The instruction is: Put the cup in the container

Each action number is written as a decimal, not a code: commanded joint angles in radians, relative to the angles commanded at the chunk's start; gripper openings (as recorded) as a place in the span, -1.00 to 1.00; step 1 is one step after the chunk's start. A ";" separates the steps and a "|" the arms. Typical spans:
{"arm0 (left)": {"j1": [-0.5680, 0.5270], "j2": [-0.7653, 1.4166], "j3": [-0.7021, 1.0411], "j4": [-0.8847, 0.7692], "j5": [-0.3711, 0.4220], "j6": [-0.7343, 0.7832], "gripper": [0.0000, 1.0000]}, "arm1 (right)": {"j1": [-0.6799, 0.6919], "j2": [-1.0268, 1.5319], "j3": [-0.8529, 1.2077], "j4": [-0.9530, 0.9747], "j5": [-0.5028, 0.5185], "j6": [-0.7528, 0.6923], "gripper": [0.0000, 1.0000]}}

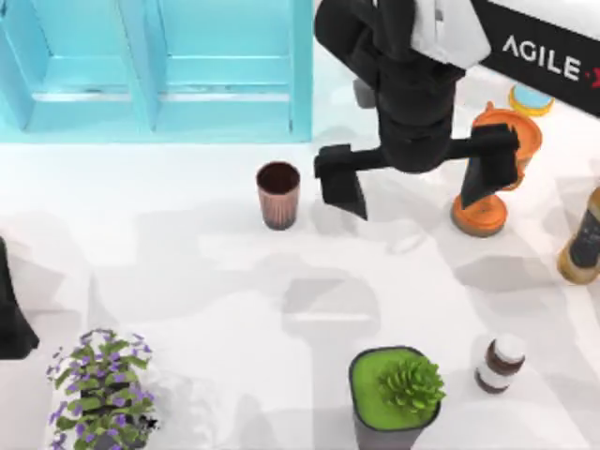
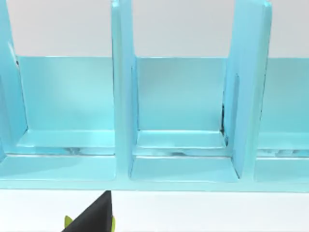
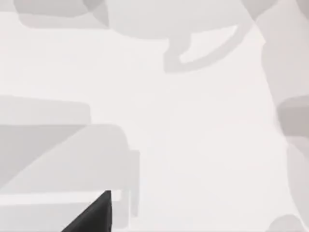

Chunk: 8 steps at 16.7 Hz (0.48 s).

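Cup: upright on white table, just in front of turquoise container, below its right end, free of contact. Container: open compartments split by upright dividers.

Right gripper: just right of cup, fingers spread wide, grasping nothing; one finger near cup, other overlapping orange trophy.

Left arm: parked well left of cup at table edge; state of its fingers cannot be told.

Well in front of cup: purple-flowered plant, green succulent pot, small brown bottle.
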 joint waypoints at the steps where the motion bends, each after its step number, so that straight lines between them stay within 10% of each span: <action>1: 0.000 0.000 0.000 0.000 0.000 0.000 1.00 | 0.017 0.060 0.093 -0.027 0.008 0.021 1.00; 8: 0.000 0.000 0.000 0.000 0.000 0.000 1.00 | 0.101 0.314 0.602 -0.111 0.046 0.128 1.00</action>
